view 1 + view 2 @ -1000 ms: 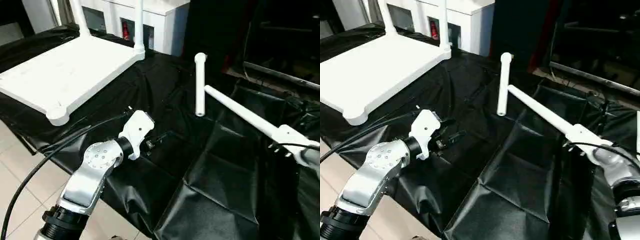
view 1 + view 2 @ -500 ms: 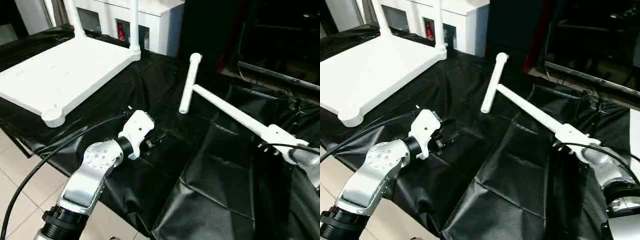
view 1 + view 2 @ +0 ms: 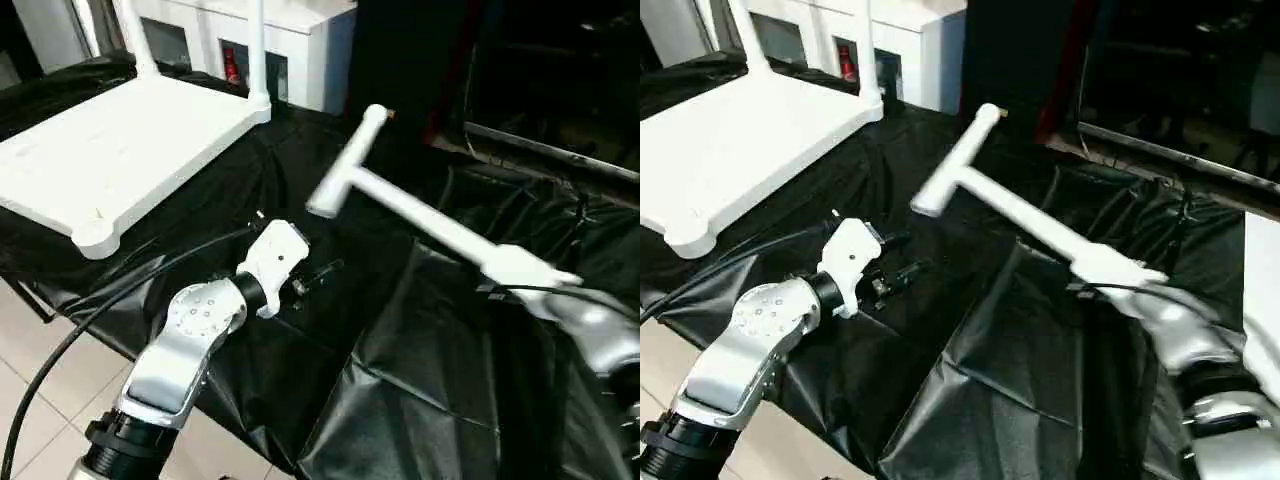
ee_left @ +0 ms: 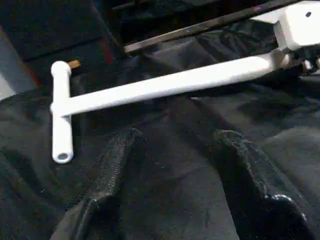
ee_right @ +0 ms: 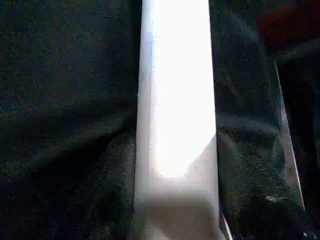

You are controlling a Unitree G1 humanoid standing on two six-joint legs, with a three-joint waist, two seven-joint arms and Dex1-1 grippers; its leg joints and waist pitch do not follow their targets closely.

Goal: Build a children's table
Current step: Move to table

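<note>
Presently, findings by view.

Left eye view, tabletop: the white tabletop lies upside down at the far left on the black cloth, two legs already standing up from its far corners, one of them the standing leg.
Left eye view, cabinet: a white cabinet stands behind the tabletop.
Left eye view, left gripper: the left gripper sits well above the cloth, near the front corner of the tabletop and apart from it; fingers parted, nothing between them.
Right eye view, held leg: the right gripper is clamped on the thick end of a held leg, which slants out over the cloth.
Right eye view, loose leg: the held leg's tip meets a loose leg crosswise, forming a T; contact or mere overlap cannot be told.
Left wrist view: the same T appears, the long leg level and the short one across its end, its hollow mouth facing the camera.
Right wrist view: the held leg runs straight away from the wrist over the cloth.
</note>
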